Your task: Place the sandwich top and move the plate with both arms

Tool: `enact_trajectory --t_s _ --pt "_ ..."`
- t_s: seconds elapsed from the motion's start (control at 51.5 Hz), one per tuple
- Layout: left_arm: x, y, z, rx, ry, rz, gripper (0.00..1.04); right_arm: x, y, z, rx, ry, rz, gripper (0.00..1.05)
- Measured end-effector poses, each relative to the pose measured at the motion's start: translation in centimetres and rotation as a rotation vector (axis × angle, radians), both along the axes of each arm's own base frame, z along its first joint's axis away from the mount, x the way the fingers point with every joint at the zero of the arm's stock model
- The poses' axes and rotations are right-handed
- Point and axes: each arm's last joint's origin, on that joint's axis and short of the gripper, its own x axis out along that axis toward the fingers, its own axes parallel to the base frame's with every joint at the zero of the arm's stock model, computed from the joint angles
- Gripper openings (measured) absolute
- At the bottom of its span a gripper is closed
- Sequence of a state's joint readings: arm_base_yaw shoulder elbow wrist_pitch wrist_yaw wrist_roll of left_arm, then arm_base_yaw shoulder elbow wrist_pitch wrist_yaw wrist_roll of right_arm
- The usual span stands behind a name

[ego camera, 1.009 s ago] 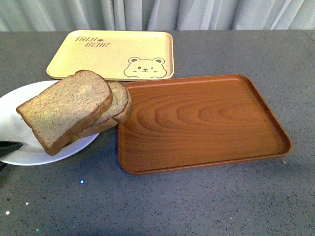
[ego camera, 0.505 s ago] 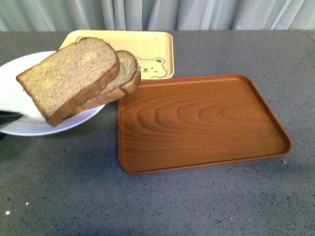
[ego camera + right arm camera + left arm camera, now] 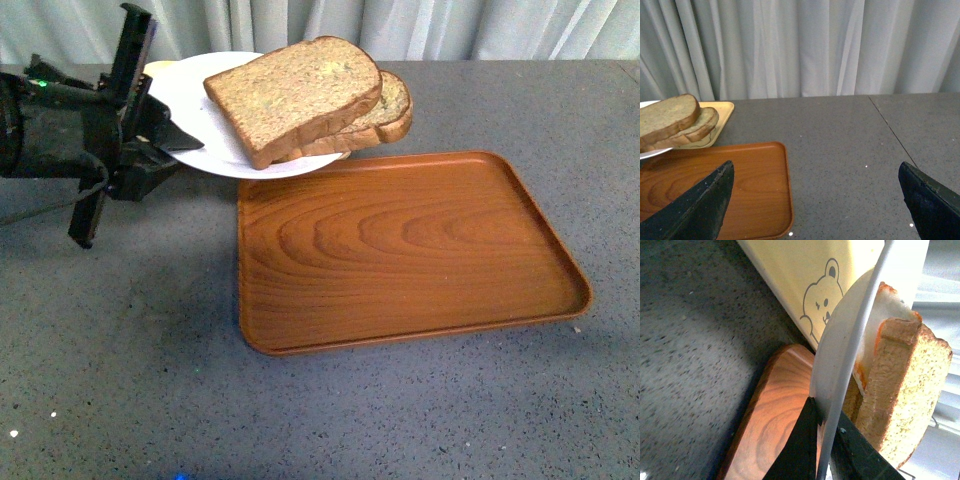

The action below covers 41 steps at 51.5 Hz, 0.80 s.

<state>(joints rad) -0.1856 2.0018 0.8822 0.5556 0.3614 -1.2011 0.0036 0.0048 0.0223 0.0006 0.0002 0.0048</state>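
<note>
The white plate [image 3: 200, 110] hangs in the air at the back left, over the far left corner of the brown wood-grain tray [image 3: 410, 250]. My left gripper [image 3: 165, 140] is shut on the plate's left rim. On the plate lies the sandwich top [image 3: 295, 95], a thick brown slice resting on a smaller slice [image 3: 390, 115]. In the left wrist view the plate [image 3: 847, 355] shows edge-on between the black fingers [image 3: 800, 450], with the sandwich top [image 3: 905, 385] beside it. My right gripper [image 3: 815, 200] is open over bare table, right of the tray [image 3: 715, 185]; the bread [image 3: 667, 120] lies far from it.
The beige bear-print tray [image 3: 800, 280] lies behind the plate, mostly hidden in the front view. The brown tray holds nothing. Grey tabletop [image 3: 400, 420] runs in front and to the right. White curtains [image 3: 800, 45] hang behind the table.
The plate with both bread slices has risen and moved right, toward the brown tray. The left arm has come into the front view, holding the rim.
</note>
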Motion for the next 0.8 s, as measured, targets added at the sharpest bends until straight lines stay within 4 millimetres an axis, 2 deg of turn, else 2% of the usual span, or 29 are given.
enact_trajectory --t_s 0.408,0.621,0.796 --pt "7.1 -2.7 -1.9 0.019 0.023 -0.014 0.03 0.0 0.0 0.0 0.0 0.0 0.0 0.96" --pt "9.0 -3.5 -3.0 0.03 0.032 -0.015 0.03 0.0 0.0 0.0 0.0 0.0 0.0 0.96" --pt "9.5 -3.6 -2.7 0.027 0.016 -0.032 0.28 0.0 0.0 0.0 0.0 0.0 0.0 0.96"
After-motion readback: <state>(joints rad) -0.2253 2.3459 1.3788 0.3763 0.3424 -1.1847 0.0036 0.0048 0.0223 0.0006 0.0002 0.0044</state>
